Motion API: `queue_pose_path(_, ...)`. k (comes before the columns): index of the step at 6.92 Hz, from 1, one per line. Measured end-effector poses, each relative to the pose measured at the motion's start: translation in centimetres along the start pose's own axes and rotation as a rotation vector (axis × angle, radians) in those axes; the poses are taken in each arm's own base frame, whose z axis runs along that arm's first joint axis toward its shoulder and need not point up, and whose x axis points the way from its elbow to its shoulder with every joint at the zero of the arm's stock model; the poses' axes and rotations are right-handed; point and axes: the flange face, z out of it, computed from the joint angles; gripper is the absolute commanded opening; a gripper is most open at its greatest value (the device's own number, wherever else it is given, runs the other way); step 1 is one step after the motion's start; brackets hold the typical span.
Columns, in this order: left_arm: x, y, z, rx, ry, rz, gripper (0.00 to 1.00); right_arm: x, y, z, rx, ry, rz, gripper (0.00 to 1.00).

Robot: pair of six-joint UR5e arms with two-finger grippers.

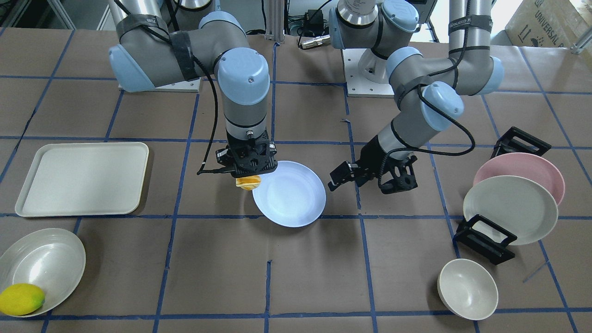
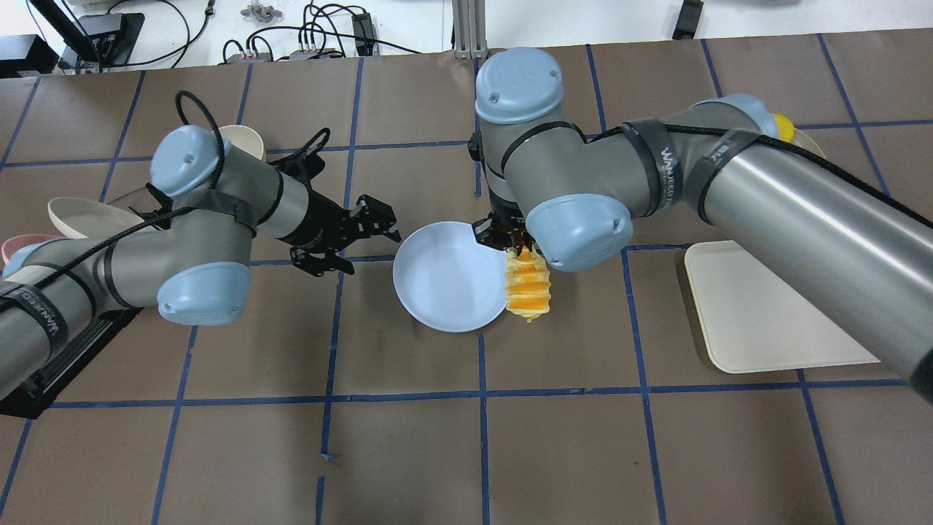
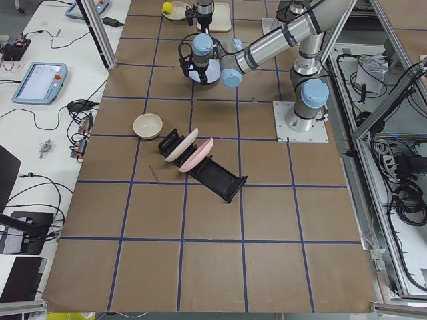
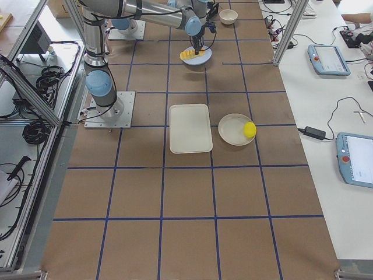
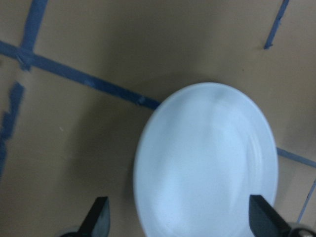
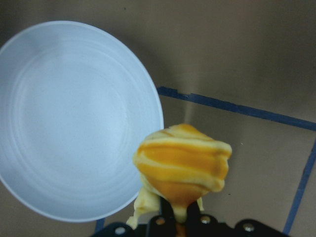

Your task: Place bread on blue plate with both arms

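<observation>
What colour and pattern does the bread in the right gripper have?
The bread has orange-yellow bands alternating with cream ones; the right wrist view shows it best.

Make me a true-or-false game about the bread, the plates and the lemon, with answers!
The pink round plate leans in the black rack. True.
The ridged orange-yellow bread loaf lies flat in the middle of the pale blue round plate. False: it hangs from the right end effector at the plate's edge.
The left end effector is open and empty. True.
The smooth yellow lemon sits on the pink plate. False: it lies in a cream round dish.
</observation>
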Motion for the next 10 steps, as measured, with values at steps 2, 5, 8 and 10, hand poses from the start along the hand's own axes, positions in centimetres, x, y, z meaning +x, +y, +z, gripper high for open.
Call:
queue_pose_path(2, -3.5, -3.2, -4.2, -0.034, -0.130, 0.103, 1.00, -2.4, -0.3, 1.6, 0.019, -0.002, -0.004, 0.09)
queue_pose_path(5, -1.8, -5.8, -14.6, -0.208, -0.338, 0.141, 1.00, -3.6, -0.7, 2.5, 0.029, -0.011, -0.023, 0.09)
queue_pose_path(8, 0.3, -4.5, -25.0, -0.293, -0.498, 0.142, 1.00, -5.9, -1.7, 5.4, 0.068, -0.021, -0.048, 0.11)
queue_pose_path(10, 1.2, -4.5, -26.0, -0.302, -0.497, 0.144, 1.00, -6.5, -2.6, 5.8, 0.085, -0.027, -0.055, 1.00)
